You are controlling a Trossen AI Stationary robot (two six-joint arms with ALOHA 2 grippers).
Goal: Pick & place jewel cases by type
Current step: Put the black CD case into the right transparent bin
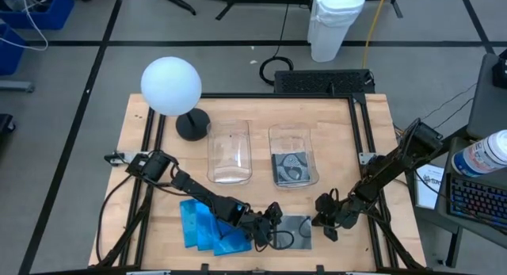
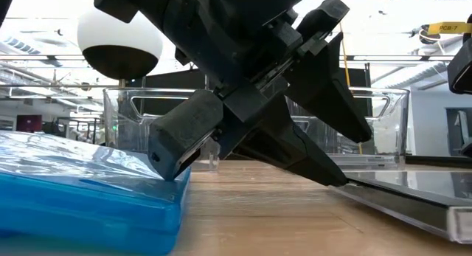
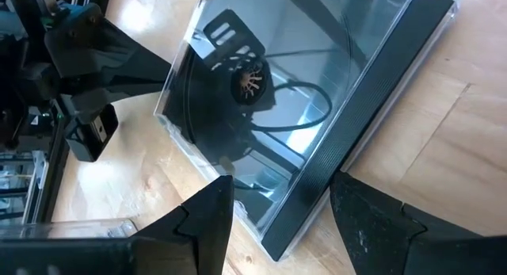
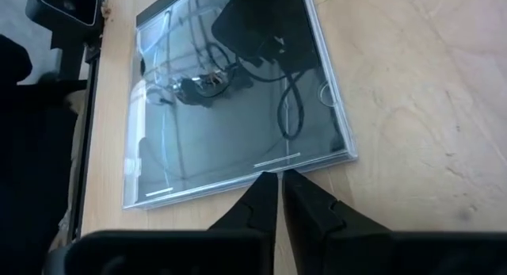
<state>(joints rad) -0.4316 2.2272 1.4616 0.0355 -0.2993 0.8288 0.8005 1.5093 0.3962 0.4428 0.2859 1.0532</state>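
A clear jewel case (image 1: 295, 231) (image 3: 277, 93) (image 4: 238, 93) lies flat on the wood close to the table's near edge. My left gripper (image 1: 269, 224) (image 3: 277, 208) is open, with its fingers on either side of the case's dark-spined corner. My right gripper (image 1: 321, 215) (image 4: 279, 184) is shut, its tips at the case's opposite edge. Several bright blue jewel cases (image 1: 202, 226) (image 2: 81, 189) are stacked loosely to the left. One grey-black patterned case (image 1: 291, 168) lies in the right bin. My left gripper has one finger (image 3: 210, 219) at the clear case's edge and the other (image 3: 372, 219) beside its dark spine (image 3: 348, 124). Whether either touches the case, I cannot tell. My right gripper's shut fingertips (image 4: 265, 188) meet the middle of the case's edge (image 4: 277, 162) that faces the table's right side. They come in low from the right. The case lies flat on the table.
Two clear rectangular bins stand mid-table: the left bin (image 1: 230, 140) and the right bin (image 1: 290, 136). A white globe lamp (image 1: 170, 85) on a black base (image 1: 192, 124) stands far left. Black rails (image 1: 360, 140) frame the tabletop. Bare wood lies between the bins and the cases.
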